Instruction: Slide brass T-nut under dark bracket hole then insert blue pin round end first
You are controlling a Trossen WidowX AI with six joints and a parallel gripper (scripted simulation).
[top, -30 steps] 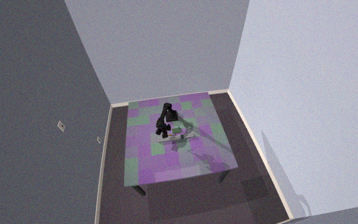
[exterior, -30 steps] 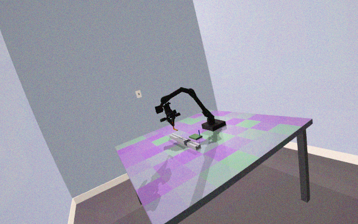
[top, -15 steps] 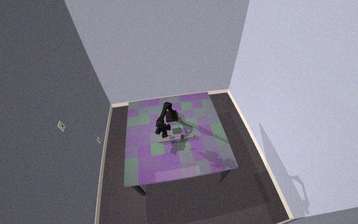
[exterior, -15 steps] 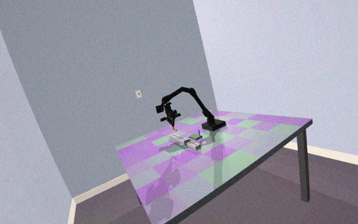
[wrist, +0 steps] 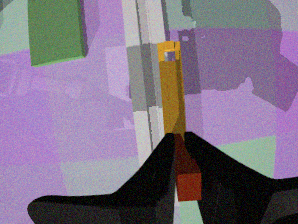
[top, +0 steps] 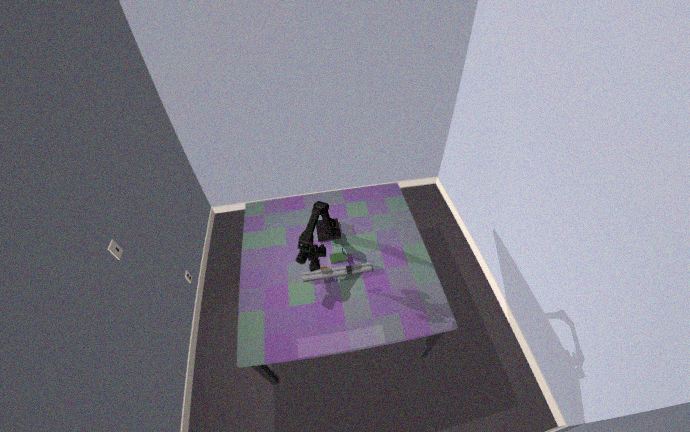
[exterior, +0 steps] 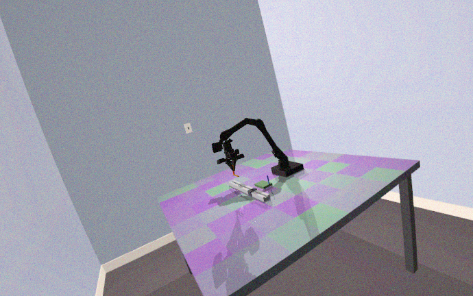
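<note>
Patchwork table (top: 285, 330) (exterior: 244, 223) (wrist: 90, 130), T-nut (exterior: 236, 175) (wrist: 172, 95) gripped in hand (top: 314, 268) (exterior: 233, 171) (wrist: 178, 139)

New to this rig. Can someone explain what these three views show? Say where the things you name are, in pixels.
It's one black arm on a square base (top: 328, 231) (exterior: 293, 169), ending in a two-finger gripper (top: 314, 269) (exterior: 233, 171) (wrist: 178, 139).

The top view looks down on the patchwork-coloured table (top: 277, 325) (exterior: 310, 223); the exterior view sees it from one side; the wrist view looks past the fingers, which come in from the bottom.

On the table lie a pale slotted rail (top: 315, 277) (exterior: 238, 187) (wrist: 142, 130) with a dark bracket (top: 349, 269) (exterior: 251, 191) across it, and a green tray (top: 337, 257) (exterior: 262, 183) (wrist: 57, 32) with a blue pin (top: 343, 251) (exterior: 268, 179) standing up from it.

The gripper is shut on an orange handle (exterior: 234, 173) (wrist: 173, 100), held above the rail.
</note>
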